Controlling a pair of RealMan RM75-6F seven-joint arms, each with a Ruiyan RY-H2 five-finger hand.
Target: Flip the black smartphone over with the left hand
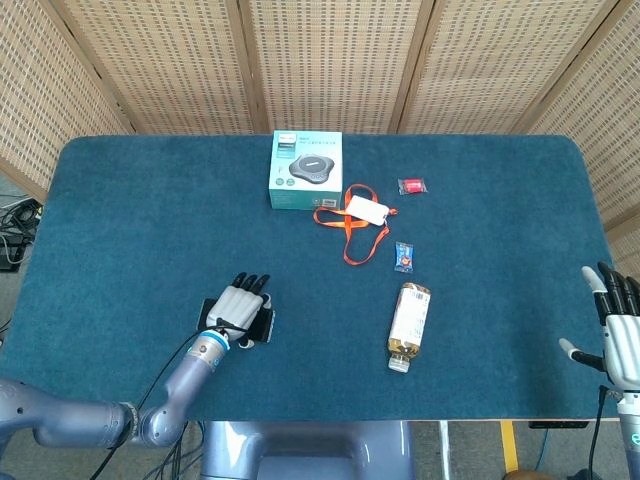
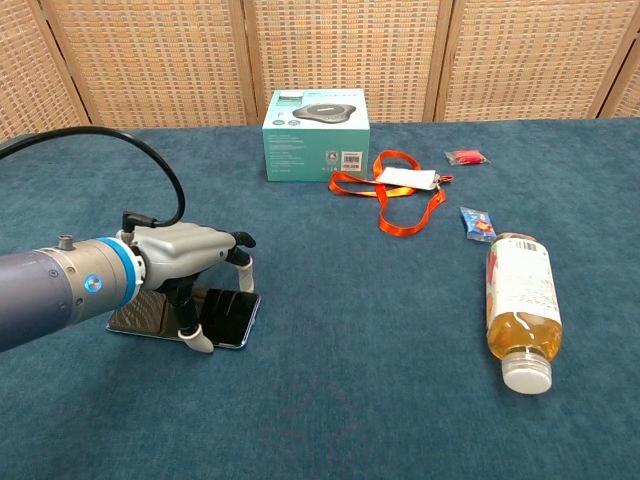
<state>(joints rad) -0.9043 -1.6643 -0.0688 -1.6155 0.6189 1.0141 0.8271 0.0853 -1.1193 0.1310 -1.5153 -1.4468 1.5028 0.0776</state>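
The black smartphone (image 2: 224,314) lies flat near the table's front left, its glossy face reflecting light. My left hand (image 2: 186,262) arches over it, thumb at its near edge and the other fingers at its far edge, gripping it across its width. In the head view the left hand (image 1: 236,306) covers most of the smartphone (image 1: 266,325), leaving only its two ends showing. My right hand (image 1: 621,336) hangs off the table's front right corner with fingers spread and nothing in it.
A teal box (image 2: 316,134) stands at the back centre. An orange lanyard with a white badge (image 2: 398,184), a red candy (image 2: 465,156) and a blue candy (image 2: 478,224) lie to its right. A bottle (image 2: 523,308) lies on its side at front right.
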